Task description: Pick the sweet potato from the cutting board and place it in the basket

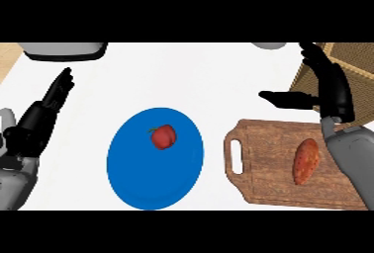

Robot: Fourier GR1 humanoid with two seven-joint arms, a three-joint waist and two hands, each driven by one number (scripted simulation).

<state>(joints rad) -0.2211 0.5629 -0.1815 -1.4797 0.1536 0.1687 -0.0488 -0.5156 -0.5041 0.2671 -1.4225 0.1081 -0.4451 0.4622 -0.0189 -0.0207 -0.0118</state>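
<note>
While the sweet potato [306, 161] lies on the cutting board [266, 163], the right hand [330, 86] hovers beyond it.
Orange-brown, elongated, tapered; right-hand fingers spread wide, holding nothing.

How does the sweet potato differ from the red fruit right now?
The sweet potato is long and orange-brown; the red fruit is small and roundish. The sweet potato lies on the wooden cutting board, the fruit on the blue plate. Neither is touched by a hand.
</note>
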